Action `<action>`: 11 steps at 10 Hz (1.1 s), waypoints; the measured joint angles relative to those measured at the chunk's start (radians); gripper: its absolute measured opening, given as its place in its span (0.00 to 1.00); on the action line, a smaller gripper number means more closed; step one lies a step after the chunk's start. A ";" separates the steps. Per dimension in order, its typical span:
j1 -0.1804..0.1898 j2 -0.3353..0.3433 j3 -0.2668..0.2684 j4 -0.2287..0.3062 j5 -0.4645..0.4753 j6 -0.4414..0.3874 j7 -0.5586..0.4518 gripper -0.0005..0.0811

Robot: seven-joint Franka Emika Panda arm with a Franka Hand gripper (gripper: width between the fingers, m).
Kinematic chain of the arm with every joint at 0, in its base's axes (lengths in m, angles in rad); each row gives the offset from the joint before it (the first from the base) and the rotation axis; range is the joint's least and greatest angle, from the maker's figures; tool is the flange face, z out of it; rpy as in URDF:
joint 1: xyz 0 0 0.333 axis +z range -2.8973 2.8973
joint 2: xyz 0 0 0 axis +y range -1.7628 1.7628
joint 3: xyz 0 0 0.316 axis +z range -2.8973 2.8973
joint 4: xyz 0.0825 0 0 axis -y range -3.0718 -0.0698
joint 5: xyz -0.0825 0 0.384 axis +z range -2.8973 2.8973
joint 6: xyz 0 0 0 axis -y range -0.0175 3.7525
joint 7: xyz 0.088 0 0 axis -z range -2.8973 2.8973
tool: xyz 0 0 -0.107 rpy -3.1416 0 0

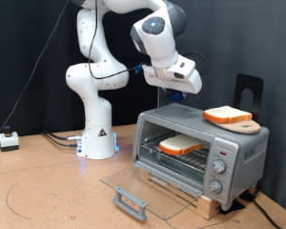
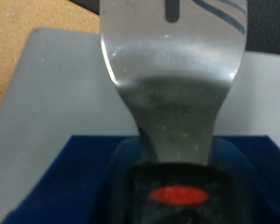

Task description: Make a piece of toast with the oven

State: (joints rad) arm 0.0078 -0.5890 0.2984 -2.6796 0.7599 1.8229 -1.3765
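A black backdrop hangs behind the oven (image 1: 200, 148). Its door lies open; the piece of toast (image 1: 182, 145) rests on its rack, light, stiff, crumbly. The gripper (image 1: 177, 91) above the oven clamps a metal spatula (image 2: 173, 84).

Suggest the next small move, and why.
Probably set the spatula down on top of the boxy silver toaster oven and open the gripper: it hangs above its top, the glass door lies open, a pale bread slice sits inside.
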 joint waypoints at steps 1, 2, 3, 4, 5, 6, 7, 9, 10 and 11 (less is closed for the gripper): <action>0.000 0.001 0.014 -0.020 0.011 0.035 0.000 0.49; 0.000 0.004 0.023 -0.036 0.022 0.057 0.000 0.49; 0.000 0.005 0.030 -0.048 0.037 0.071 -0.008 0.53; 0.001 0.005 0.031 -0.056 0.054 0.075 -0.020 0.53; 0.001 0.004 0.031 -0.059 0.071 0.077 -0.034 0.75; 0.001 0.002 0.028 -0.059 0.088 0.078 -0.046 0.75; 0.001 -0.006 0.019 -0.058 0.119 0.077 -0.070 0.93; 0.001 -0.044 -0.040 -0.044 0.191 0.033 -0.129 0.98; 0.000 -0.063 -0.078 -0.034 0.204 -0.002 -0.145 1.00; -0.003 -0.075 -0.113 -0.018 0.195 -0.047 -0.145 1.00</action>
State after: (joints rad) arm 0.0052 -0.6644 0.1856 -2.6979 0.9551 1.7758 -1.5218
